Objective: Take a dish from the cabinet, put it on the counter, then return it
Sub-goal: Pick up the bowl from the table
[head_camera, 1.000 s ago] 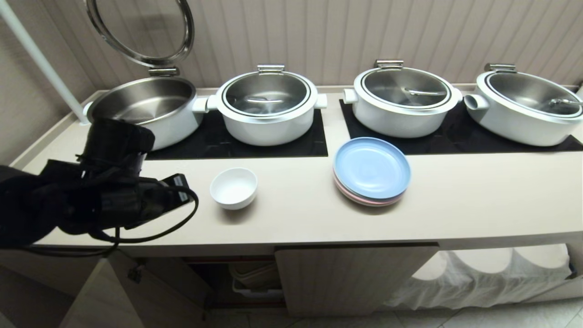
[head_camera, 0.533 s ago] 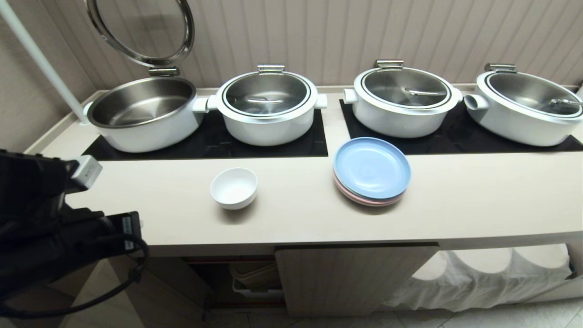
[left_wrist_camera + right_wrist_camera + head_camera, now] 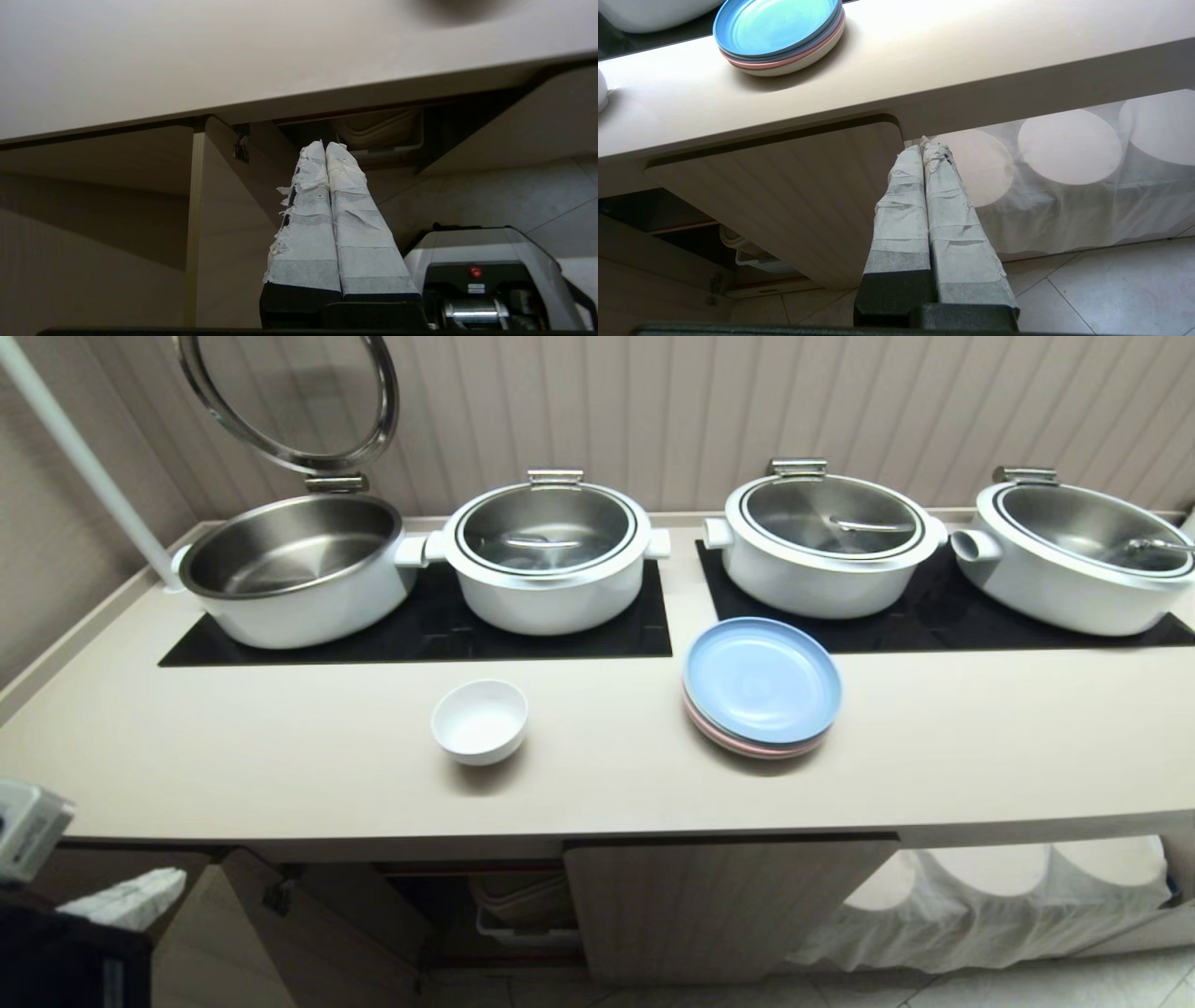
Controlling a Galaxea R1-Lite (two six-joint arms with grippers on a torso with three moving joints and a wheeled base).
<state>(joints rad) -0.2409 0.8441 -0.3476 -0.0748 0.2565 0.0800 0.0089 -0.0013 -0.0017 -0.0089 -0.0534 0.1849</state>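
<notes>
The dish (image 3: 479, 721) stood upright on the counter (image 3: 280, 756), apart from the stack of blue and pink plates (image 3: 762, 687) and in front of the white pots (image 3: 551, 560), in the head view; neither gripper was on it, and only a taped tip of the left gripper (image 3: 121, 899) showed at the lower left corner, below the counter edge. In the left wrist view the left gripper (image 3: 325, 147) was clenched on nothing, aimed at the cabinet (image 3: 373, 135) past its open door (image 3: 219, 224) — a reach upward from there could catch the counter's thick front edge or that door. The right wrist view showed the right gripper (image 3: 922, 145) pressed closed and empty, low by the closed door (image 3: 784, 186). With both jaws closed, a grab at the glossy bowl risked nudging it toward the plates — the return appeared undone
</notes>
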